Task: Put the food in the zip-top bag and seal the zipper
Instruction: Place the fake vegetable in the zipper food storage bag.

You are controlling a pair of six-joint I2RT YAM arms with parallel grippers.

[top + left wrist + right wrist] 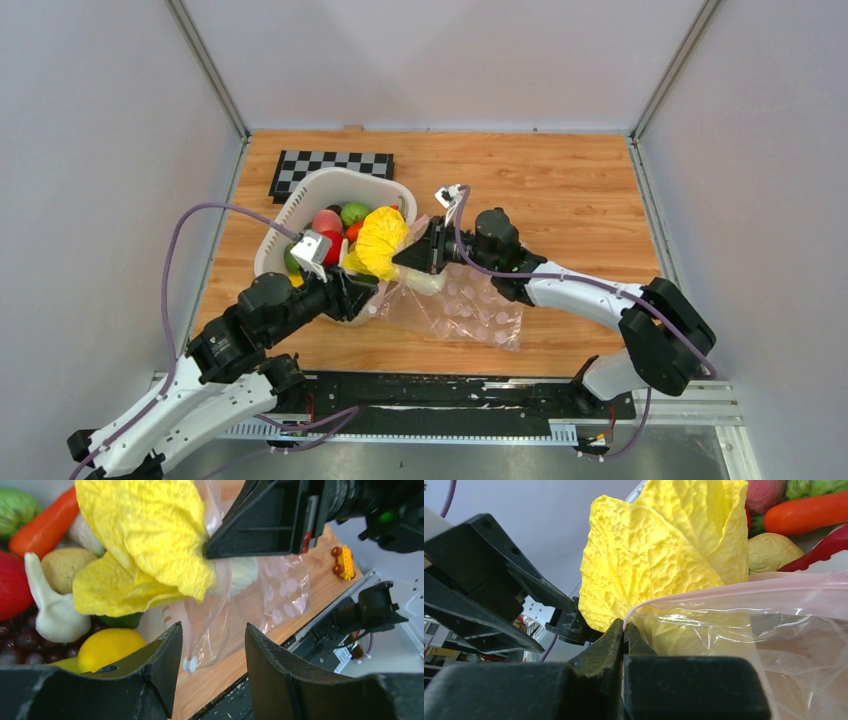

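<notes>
The yellow-leaved white cabbage [381,240] lies with its stem end inside the mouth of the clear zip-top bag [462,306], its leaves sticking out toward the basket. My right gripper [624,626] is shut on the bag's pink zipper [704,594] and holds the mouth edge up; in the top view it [412,254] is just right of the cabbage. My left gripper [213,627] is open below the cabbage [145,540] with nothing between its fingers, and bag film [235,615] lies beyond them. Carrot [45,527], garlic [55,612], lemon [107,647] and grapes [20,640] stay in the basket.
The white slotted basket [300,195] stands left of the bag, with a checkerboard plate [335,170] behind it. A black rail [480,392] runs along the table's near edge. Grey walls close in both sides and the back.
</notes>
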